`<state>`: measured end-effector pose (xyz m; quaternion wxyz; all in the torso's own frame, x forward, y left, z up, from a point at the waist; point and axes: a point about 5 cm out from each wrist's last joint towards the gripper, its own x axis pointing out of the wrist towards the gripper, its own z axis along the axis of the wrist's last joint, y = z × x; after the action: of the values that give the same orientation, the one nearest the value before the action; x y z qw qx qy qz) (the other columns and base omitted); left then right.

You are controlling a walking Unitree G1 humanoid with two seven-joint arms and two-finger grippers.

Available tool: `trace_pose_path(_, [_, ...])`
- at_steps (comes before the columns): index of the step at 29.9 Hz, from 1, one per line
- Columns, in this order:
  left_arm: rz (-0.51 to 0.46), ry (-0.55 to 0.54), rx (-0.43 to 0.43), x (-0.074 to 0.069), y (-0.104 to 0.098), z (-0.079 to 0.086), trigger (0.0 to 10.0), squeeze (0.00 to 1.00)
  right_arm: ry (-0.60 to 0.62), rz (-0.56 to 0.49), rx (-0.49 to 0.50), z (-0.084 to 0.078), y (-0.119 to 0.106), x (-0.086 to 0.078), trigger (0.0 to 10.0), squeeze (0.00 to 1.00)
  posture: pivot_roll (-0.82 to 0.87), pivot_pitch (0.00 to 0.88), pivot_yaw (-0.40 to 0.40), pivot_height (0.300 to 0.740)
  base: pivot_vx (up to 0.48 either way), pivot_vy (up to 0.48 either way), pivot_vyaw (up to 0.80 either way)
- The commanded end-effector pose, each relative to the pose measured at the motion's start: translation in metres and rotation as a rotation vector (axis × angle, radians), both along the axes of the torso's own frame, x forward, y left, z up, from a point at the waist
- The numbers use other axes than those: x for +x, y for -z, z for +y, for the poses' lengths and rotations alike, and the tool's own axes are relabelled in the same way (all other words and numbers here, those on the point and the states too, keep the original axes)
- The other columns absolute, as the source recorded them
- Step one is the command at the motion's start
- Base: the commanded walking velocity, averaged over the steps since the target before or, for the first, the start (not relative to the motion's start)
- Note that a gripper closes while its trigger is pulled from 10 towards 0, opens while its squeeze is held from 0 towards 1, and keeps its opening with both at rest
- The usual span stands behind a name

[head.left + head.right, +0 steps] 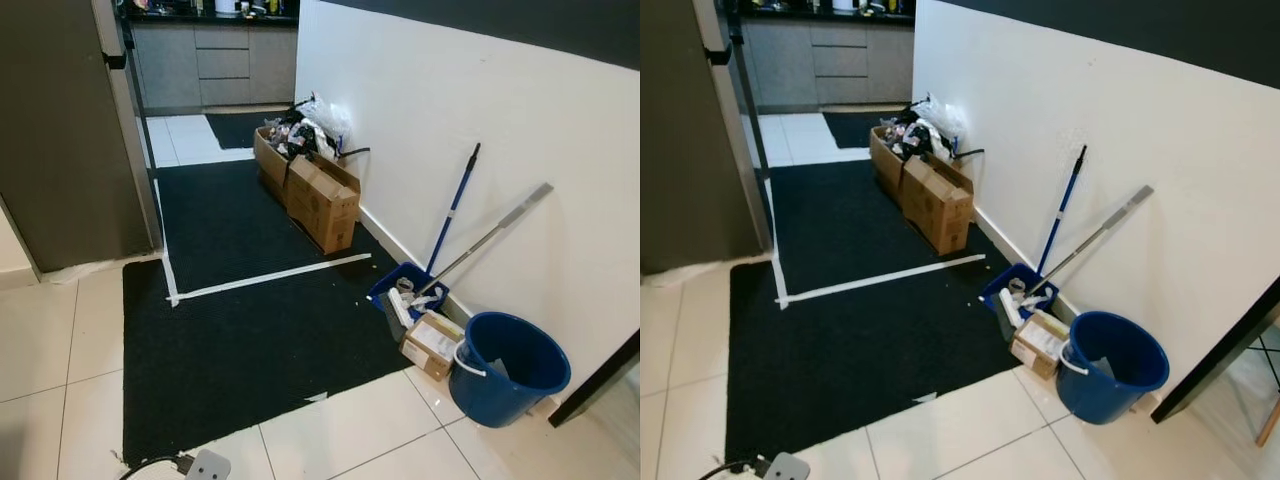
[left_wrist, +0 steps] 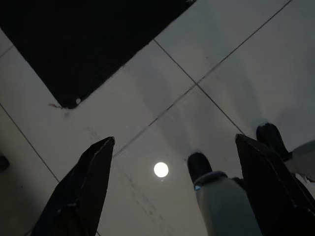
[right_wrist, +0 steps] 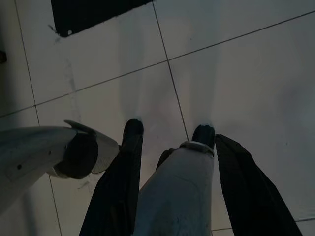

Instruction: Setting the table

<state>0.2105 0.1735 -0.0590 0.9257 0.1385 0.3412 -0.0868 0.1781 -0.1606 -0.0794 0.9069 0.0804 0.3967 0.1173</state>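
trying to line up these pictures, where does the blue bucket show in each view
Left eye view: blue bucket at lower right, on the tiles by the white wall.
Right eye view: same bucket at lower right, nearer the middle.
Left wrist view: floor tiles and a corner of the black mat, no bucket.
Right wrist view: tiles and a mat corner, no bucket.
Shared landmark: the black mat.

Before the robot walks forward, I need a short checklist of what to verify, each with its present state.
1. Black mat lies flat ahead: ok.
2. Blue bucket stands by the wall, off the path: ok.
3. Cardboard boxes stay along the wall: ok.
4. Left gripper open, holding nothing: ok.
5. Right gripper open, holding nothing: ok.
6. Table to set in sight: cannot tell.
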Motion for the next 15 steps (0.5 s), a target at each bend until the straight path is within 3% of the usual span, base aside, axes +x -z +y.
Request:
trace_pose_path(1, [0.026, 0.018, -0.005, -0.0052, 0.0044, -0.0010, 10.0, 0.00, 0.022, 0.023, -0.012, -0.0031, 0.0037, -0.0063, 10.0, 0.00, 0.03, 0.000, 0.018, 0.740, 0.000, 0.000, 0.00])
trace_pose_path(8, [0.026, 0.018, -0.008, -0.0061, 0.0058, 0.0000, 10.0, 0.00, 0.081, 0.031, -0.005, -0.0053, 0.0058, -0.0100, 10.0, 0.00, 0.02, 0.000, 0.028, 0.740, 0.000, 0.000, 0.00])
trace_pose_path(15, [0.029, 0.024, -0.001, -0.0018, 0.0061, -0.0045, 10.0, 0.00, 0.028, 0.041, -0.059, -0.0076, 0.0060, -0.0078, 10.0, 0.00, 0.01, 0.000, 0.012, 0.740, 0.000, 0.000, 0.00])
